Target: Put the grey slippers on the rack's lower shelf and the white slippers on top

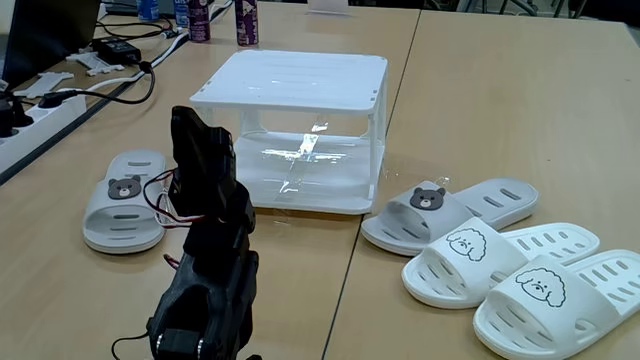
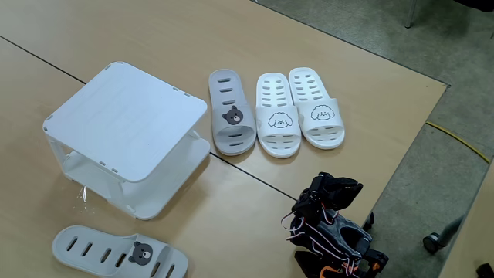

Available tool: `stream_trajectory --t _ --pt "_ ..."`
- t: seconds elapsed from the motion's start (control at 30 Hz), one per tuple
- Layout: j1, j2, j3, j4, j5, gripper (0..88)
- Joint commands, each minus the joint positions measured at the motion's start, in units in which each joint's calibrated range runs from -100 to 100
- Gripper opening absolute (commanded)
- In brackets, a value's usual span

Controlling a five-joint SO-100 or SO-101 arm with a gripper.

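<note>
The black robot arm (image 1: 205,270) sits folded up close; its claw is closed. Light grey plastic bear slippers (image 1: 125,198) lie either side of the white rack (image 1: 295,125), white dog slippers (image 1: 500,262) nearby. They look light and bendy; grab the strap.

Rack (image 1: 292,130) sits ahead of the gripper (image 1: 185,125), w/ one grey slipper (image 1: 124,199) just left of the fingers. Other grey slipper (image 1: 448,212) + white slippers (image 1: 530,275) lie right of rack. Shelves prob. bare.
</note>
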Motion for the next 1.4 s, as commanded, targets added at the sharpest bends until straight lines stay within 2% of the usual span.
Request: stream_trajectory --t 0.0,0.2,0.57,0.9,1.03,1.17,1.37 --pt "-0.2 0.2 0.4 0.2 0.4 0.7" --pt "0.0 3.9 0.6 0.3 0.4 0.7" --pt "-0.7 61.1 -0.5 0.3 0.4 0.8" --pt "-0.9 95.0 -0.1 0.3 0.4 0.7" --pt "-9.1 108.7 -0.7 0.3 0.4 0.9" --pt "-21.3 117.6 -3.3 0.3 0.4 1.0" --pt "-38.5 120.6 -4.4 0.3 0.4 1.2"
